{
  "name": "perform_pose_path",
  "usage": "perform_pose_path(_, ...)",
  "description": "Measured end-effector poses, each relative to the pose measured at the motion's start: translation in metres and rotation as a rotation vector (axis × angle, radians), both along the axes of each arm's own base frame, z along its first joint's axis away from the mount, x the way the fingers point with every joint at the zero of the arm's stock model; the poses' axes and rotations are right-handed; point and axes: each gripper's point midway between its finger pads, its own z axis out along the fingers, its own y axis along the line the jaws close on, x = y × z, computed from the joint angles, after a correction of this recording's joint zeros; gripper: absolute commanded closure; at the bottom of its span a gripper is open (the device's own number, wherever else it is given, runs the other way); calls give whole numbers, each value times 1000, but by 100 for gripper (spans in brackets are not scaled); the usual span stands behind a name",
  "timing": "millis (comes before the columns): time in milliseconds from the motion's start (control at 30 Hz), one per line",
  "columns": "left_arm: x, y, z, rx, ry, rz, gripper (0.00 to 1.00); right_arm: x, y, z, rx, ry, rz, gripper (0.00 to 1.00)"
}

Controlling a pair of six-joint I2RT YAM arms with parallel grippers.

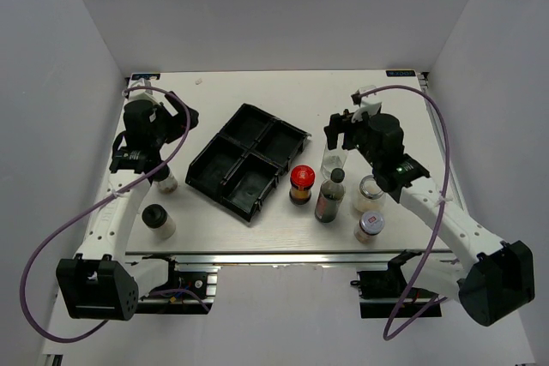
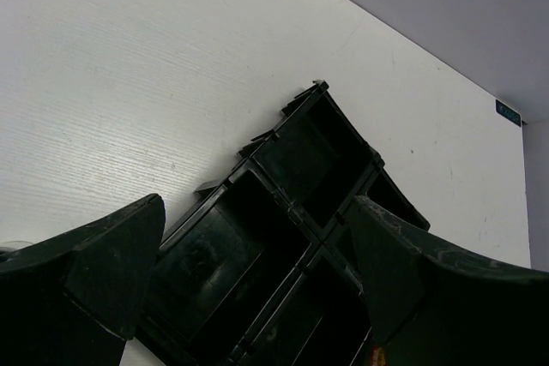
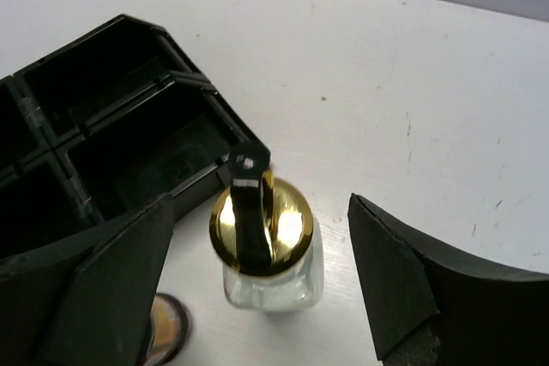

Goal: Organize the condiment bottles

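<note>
Tall clear gold-capped bottle [image 3: 287, 233]: upright on the surface [image 1: 283, 92], just right of the right corner of the black tray [image 1: 216, 138], not yet in any compartment. Square-sided glass body, little or nothing visible inside. Judged light, rigid, somewhat top-heavy, breakable if knocked over. Polished cap with a black tab on top, probably slick and a poor place to pinch. Better hold: the flat glass sides just below the cap, with a modest squeeze.

Close neighbours:
- dark black-capped bottle [image 1: 329, 201], just on the near side
- red-lidded jar [image 1: 302, 179], to the near left, beside the tray
- silver-lidded jar [image 1: 371, 188], to the right
- second silver-lidded jar [image 1: 371, 224], nearer than the first

Little room toward the dark bottle, so a straight lift before any sideways travel looks wise.

Across the tray, at the near left:
- white black-capped bottle [image 1: 158, 217], standing in the open
- second white black-capped bottle [image 1: 168, 180], partly hidden by the left arm

None of the seven in the tray; all four compartments bare in the overhead view.

Right gripper [image 3: 259, 203]: poised above the gold cap, fingers spread wide, one to each side in the wrist view, touching nothing. Would need to drop lower to reach the glass.

Left gripper [image 2: 256, 203]: likewise spread, holding nothing, hovering near the tray's left side with the compartments in its view.
</note>
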Motion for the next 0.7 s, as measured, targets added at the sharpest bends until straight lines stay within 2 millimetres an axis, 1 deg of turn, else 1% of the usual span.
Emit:
perform_pose_path(33, 1, 0, -3, 0, 8, 0, 2, 4, 0, 1, -1, -11, -7, 16)
perform_pose_path(67, 2, 0, -4, 1, 12, 0, 2, 8, 0, 1, -4, -22, -15, 20)
perform_pose_path(133, 2, 1, -7, 3, 19, 3, 2, 15, 0, 1, -13, -43, -28, 25)
perform_pose_path(167, 2, 1, -8, 4, 22, 4, 2, 18, 1, 2, -14, -51, -32, 30)
perform_pose_path(233, 3, 1, -8, 5, 24, 6, 2, 22, 0, 3, -14, -65, -47, 34)
perform_pose_path(267, 3, 1, -9, 5, 27, 6, 2, 24, -1, 4, -14, -70, -54, 42)
perform_pose_path(333, 4, 2, -11, 8, 31, 11, 2, 25, -3, 6, -15, -80, -65, 48)
perform_pose_path(367, 4, 3, -11, 11, 32, 16, 2, 26, -4, 7, -14, -83, -72, 53)
perform_pose_path(467, 4, 6, -12, 17, 35, 29, 2, 27, -6, 7, -17, -86, -86, 56)
perform_pose_path(533, 4, 7, -12, 19, 36, 34, 2, 27, -6, 7, -18, -86, -91, 52)
perform_pose_path(567, 4, 7, -13, 20, 37, 36, 2, 26, -6, 7, -19, -85, -92, 47)
perform_pose_path(600, 4, 7, -13, 21, 37, 38, 2, 26, -6, 6, -20, -82, -93, 47)
perform_pose_path(633, 5, 8, -14, 22, 39, 40, 2, 26, -7, 5, -23, -76, -92, 44)
perform_pose_path(700, 5, 8, -15, 24, 43, 44, 2, 25, -7, 1, -29, -65, -91, 42)
